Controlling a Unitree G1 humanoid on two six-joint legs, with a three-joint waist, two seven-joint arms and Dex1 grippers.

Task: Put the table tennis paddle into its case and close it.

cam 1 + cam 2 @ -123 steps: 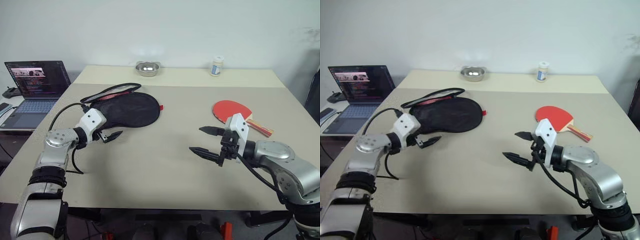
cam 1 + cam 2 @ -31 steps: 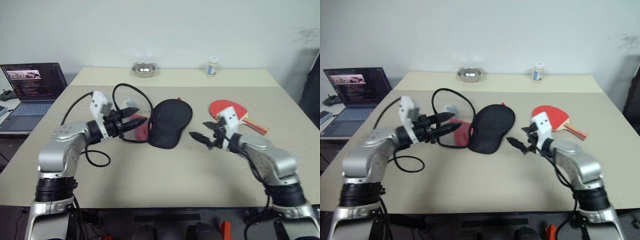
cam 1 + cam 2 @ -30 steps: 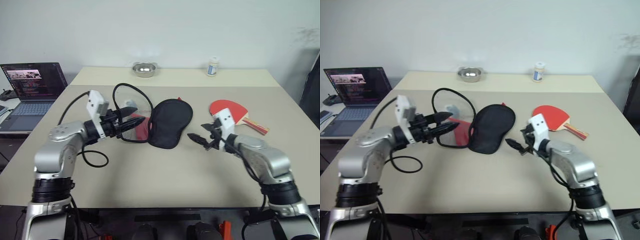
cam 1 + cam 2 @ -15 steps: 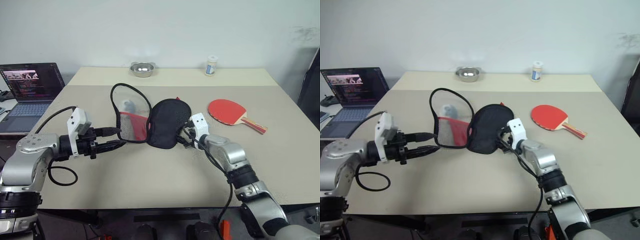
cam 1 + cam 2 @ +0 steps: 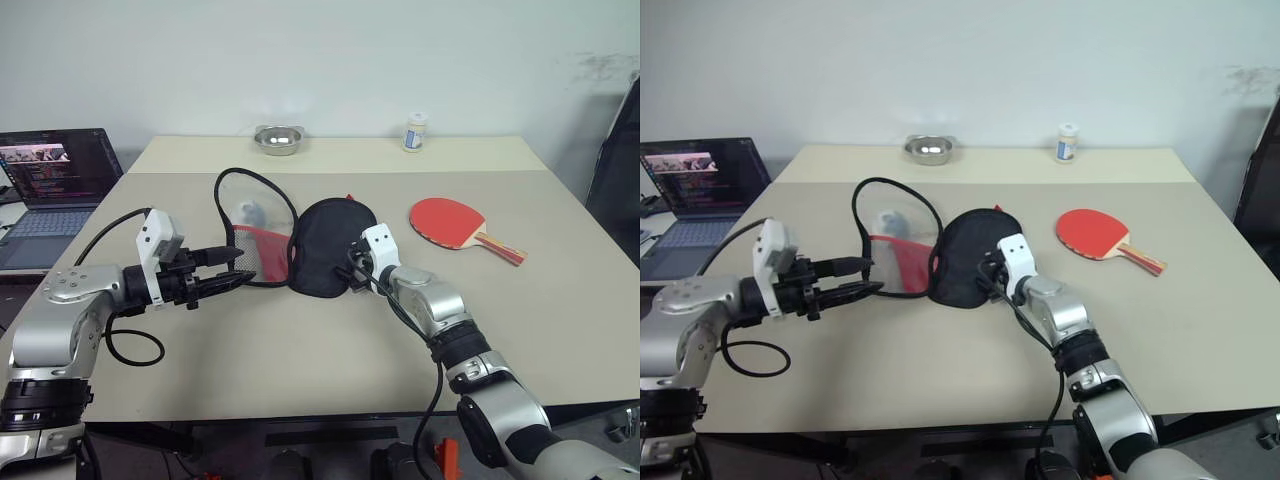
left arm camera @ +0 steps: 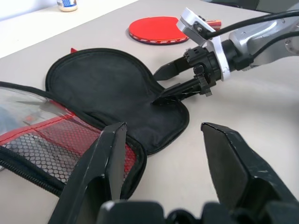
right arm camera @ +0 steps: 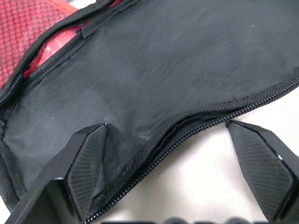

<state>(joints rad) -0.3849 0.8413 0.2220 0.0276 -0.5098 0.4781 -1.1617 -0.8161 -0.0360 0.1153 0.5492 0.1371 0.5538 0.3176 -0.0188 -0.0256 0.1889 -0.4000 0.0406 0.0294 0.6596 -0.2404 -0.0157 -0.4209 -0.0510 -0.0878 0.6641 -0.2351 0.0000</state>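
Near the middle of the beige surface (image 5: 300, 370) lies the case (image 5: 322, 246), unzipped and spread in two halves: the black half flat, its rounded end toward the far edge and its narrower end toward the robot, and the other half (image 5: 256, 240) propped up at the robot's left, showing red fabric, black mesh and a clear window inside a black zip edging. No brand or writing can be read on the case; faint embossed marks on the black fabric in the right wrist view are illegible. Table tennis paddle (image 5: 448, 218) lies flat, red face up, well apart from the case on the robot's right; its long axis runs diagonally, blade toward the case and far side, handle (image 5: 499, 246) pointing toward the right near corner. Right tool (image 5: 352, 277) sits at the near rim of the black half, fingers spread wide; the right wrist view shows one finger (image 7: 86, 161) over the fabric by the zip edge and the other (image 7: 261, 161) over bare surface, nothing clamped between them. Left tool (image 5: 236, 269) hovers just beside the raised mesh half, fingers parted, gripping nothing; whether a fingertip touches the zip edging I cannot tell. At the far edge stand a small metal bowl (image 5: 277, 138) and a small white bottle (image 5: 414, 131), label unreadable. Open laptop (image 5: 52, 170) stands off to the left, screen text too small to read.
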